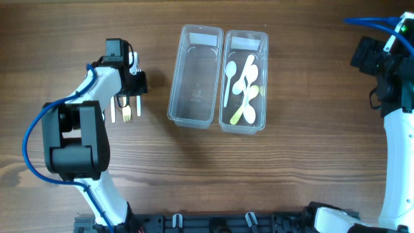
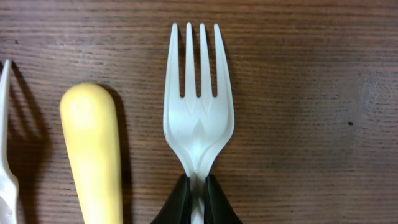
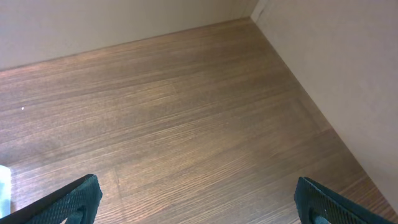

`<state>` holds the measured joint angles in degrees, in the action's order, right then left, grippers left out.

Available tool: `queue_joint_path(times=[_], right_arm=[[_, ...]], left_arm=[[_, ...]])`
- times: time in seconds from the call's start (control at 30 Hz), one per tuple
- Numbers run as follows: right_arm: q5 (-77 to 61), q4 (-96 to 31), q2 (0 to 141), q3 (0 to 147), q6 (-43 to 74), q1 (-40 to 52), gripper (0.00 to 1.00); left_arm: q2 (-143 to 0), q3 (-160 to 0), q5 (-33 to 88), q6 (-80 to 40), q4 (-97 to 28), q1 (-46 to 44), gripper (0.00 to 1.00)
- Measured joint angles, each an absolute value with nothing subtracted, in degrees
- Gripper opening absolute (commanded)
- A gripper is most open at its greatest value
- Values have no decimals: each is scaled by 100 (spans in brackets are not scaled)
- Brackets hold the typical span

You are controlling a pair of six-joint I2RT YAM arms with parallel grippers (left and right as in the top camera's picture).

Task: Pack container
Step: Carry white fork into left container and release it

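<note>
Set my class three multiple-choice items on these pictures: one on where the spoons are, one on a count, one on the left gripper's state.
1. Where do the spoons lie?
A) in the container nearer the left arm
B) in the container nearer the right arm
C) on the bare wood

2. How many tines has the white fork?
A) three
B) four
C) five

3. The left gripper is:
A) open above the fork
B) shut on a spoon
C) shut on the white fork's neck

Answers:
1 B, the overhead view shows them inside it.
2 B, the left wrist view shows four tines.
3 C, the same view shows it clamped on the neck.
</note>
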<state>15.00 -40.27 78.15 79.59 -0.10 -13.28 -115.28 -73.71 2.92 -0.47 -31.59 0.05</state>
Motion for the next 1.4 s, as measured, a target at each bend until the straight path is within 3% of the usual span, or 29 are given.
queue_joint_path(times=[0.2,0.47,0.57,0.73,0.77,0.8,0.87,0.9,0.93,1.1,1.3,1.4], right_arm=[[1500,-4027,7815,7959,-10,-1328,100],[1500,-4027,7815,7959,-10,-1328,100],[1500,-4027,7815,7959,-10,-1328,100],[1500,-4027,7815,7959,-10,-1328,100],[1500,-4027,7815,7959,-10,-1328,100],[1500,-4027,7815,7959,-10,-1328,100],[1500,-4027,7815,7959,-10,-1328,100],[1500,-4027,7815,7959,-10,-1328,100],[1500,-4027,7815,7959,-10,-1328,100],[1500,-4027,7815,7959,-10,-1328,100],[1500,-4029,7815,7959,-10,-1328,100],[1500,-4027,7815,7959,-10,-1328,100]], left_arm=[[-11093,-8200,423,-329,-4226,-30,4],[-8606,-9216,1264,-1026,-4213,-974,4],[-8825,-9203,1310,-1087,-4248,-1457,4],[-10418,-9019,869,-1149,-4160,-2178,8],[-10772,-8980,790,-1151,-4064,-2263,12],[-10975,-8943,749,-1155,-4018,-2296,28],[-11231,-8923,690,-1179,-3870,-2298,76],[-11284,-8921,672,-1197,-3830,-2294,91],[-11295,-8921,668,-1214,-3817,-2287,99],[-11074,-8952,642,-1208,-4016,-2244,98],[-8927,-9708,32,-1135,-4742,-1494,89],[-8009,-9911,-604,-1131,-5607,-1050,75]])
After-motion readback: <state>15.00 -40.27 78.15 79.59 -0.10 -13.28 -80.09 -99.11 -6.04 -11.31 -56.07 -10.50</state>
